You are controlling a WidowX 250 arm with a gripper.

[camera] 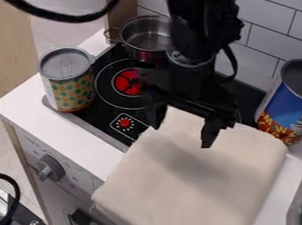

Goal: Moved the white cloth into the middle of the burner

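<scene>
Holding the end effector (pixel 180 137) wide open and empty, had the white cloth (pixel 187 188) beneath and toward its near side.

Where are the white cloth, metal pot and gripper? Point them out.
White cloth (pixel 190 183): camera view, middle of its upper face.
Metal pot (pixel 145 37): camera view, on its inside surface.
Gripper (pixel 182 134): camera view, midway between its fingertips.
</scene>
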